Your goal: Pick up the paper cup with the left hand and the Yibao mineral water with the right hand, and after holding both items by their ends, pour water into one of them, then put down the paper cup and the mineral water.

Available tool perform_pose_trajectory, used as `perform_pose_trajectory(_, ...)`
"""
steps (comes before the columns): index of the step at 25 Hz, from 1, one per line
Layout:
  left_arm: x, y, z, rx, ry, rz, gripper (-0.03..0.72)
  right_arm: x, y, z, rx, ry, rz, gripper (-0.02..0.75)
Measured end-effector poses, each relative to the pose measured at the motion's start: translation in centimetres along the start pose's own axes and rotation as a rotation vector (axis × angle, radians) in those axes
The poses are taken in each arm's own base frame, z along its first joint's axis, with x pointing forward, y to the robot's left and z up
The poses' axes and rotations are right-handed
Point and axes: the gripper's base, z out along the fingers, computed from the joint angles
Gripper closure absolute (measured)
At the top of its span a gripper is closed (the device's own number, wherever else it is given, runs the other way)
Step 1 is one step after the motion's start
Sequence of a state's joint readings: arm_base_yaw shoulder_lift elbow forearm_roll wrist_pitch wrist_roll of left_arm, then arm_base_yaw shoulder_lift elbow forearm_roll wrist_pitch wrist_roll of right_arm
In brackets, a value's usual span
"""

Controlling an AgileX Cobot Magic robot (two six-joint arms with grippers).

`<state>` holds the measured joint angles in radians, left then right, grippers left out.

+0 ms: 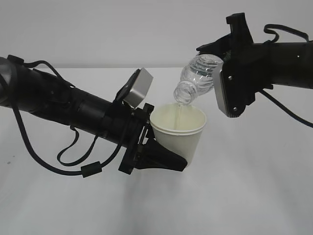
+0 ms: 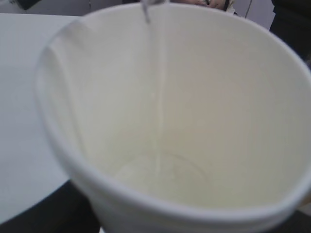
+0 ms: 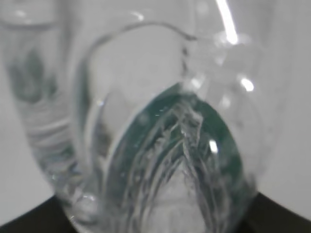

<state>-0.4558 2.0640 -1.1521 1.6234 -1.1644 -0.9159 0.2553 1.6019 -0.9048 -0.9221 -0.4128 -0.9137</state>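
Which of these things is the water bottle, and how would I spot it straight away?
Start with the black arm coming in from the right of the exterior view; its silver-edged right gripper clamps the Yibao mineral water. The bottle is tipped mouth-down over the cream paper cup, held by the left gripper. Unlike the opaque cup, it is clear, ribbed, uncapped, and a thin stream falls from it.

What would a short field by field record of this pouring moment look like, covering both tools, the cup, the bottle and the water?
left tool: closed on the paper cup near its base, holding it above the table
right tool: closed on the Yibao mineral water
bottle: tilted, mouth down over the cup's rim, no cap
water: thin stream falling into the cup, a little pooled at the bottom
stage: pouring under way; nothing set down yet
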Motion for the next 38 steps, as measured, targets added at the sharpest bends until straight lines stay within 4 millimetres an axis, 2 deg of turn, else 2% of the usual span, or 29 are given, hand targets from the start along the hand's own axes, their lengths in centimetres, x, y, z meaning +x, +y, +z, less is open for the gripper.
perform_pose_trajectory(38,0.00,0.00,0.00,0.000,0.000,0.000,0.256,-0.15,-0.21,0.00,0.023,-0.017,-0.015,0.337)
